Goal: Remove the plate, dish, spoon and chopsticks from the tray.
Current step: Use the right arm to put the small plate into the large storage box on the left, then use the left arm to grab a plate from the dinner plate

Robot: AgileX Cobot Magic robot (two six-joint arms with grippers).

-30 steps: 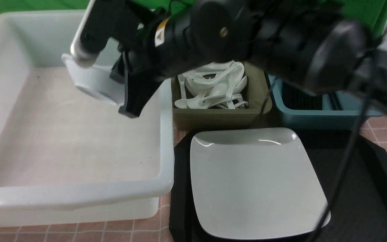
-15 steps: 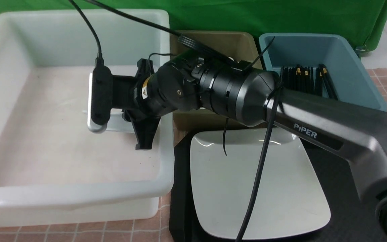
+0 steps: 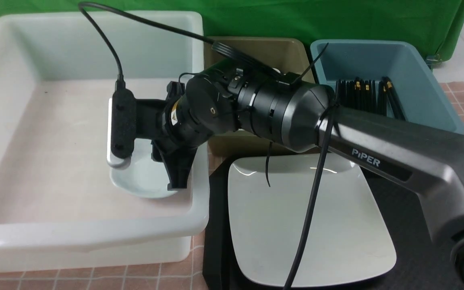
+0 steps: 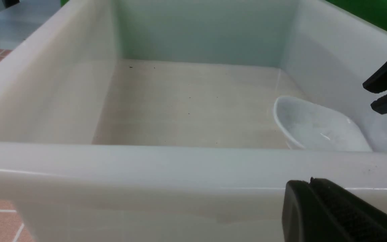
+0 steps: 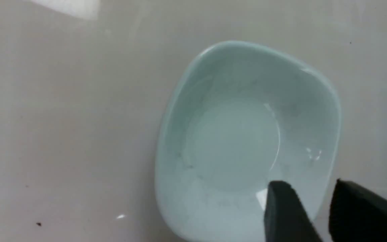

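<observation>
Dish (image 3: 143, 183) lowered since half a second earlier, now set on white tub (image 3: 95, 233) floor just beneath right pincer (image 5: 311, 185), jaws parted and holding nothing, plate (image 3: 308, 225) seen on tray (image 3: 425, 225) well apart toward pincer's wrist side.

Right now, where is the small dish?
In the front view, the dish lies inside the white tub at the left, near its right wall, below the right gripper.

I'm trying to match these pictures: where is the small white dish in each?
Front view: dish in the white tub, near its right wall.
Left wrist view: dish beyond the tub's near rim, beside a wall.
Right wrist view: dish from above, on the tub floor.
Shared landmark: the tub.
</observation>
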